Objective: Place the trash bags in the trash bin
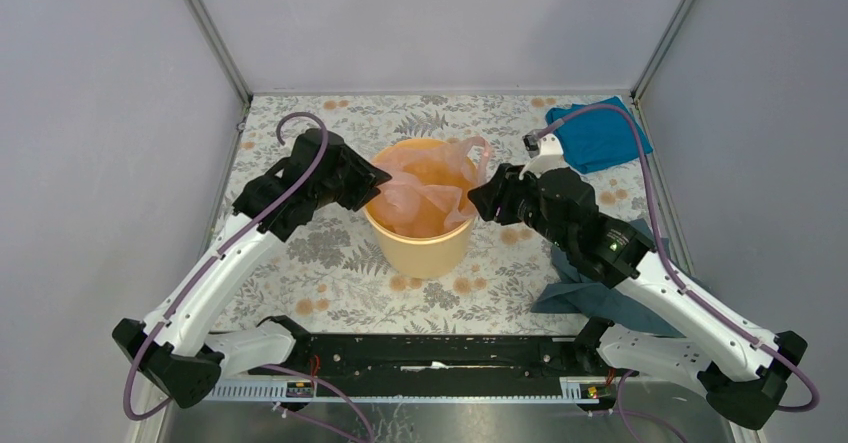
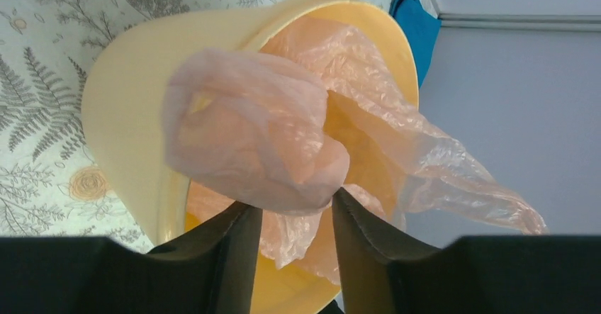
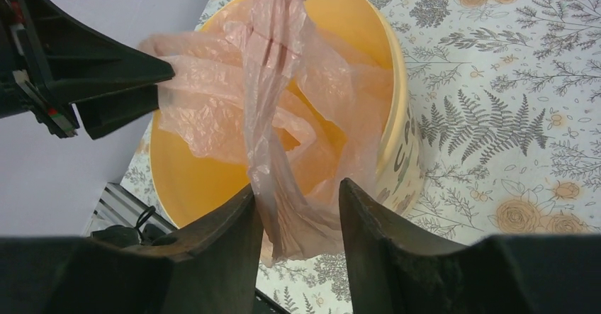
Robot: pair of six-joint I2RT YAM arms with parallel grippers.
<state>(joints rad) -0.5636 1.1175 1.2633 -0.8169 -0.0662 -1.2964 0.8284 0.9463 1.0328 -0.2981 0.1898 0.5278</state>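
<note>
Crinkly pale-pink bag [image 1: 420, 189] over yellow-orange bin [image 1: 421, 254]

Grey-blue cloth [image 1: 572, 291] partly under the right arm [image 1: 655, 275]

We see long white shells on the left arm [image 1: 215, 273] and the right arm [image 1: 690, 298] far behind each pincer, and black angular housings directly behind the left pincer [image 1: 378, 185] and the right pincer [image 1: 478, 201]. A purple cable [image 1: 300, 121] goes from just behind each pincer back to a black base [image 1: 165, 363], and the right arm carries a small green light [image 1: 611, 247] behind its pincer. Seen from close, the fingers [image 3: 212, 250] are matt black wedges, narrower toward the tips.
</note>
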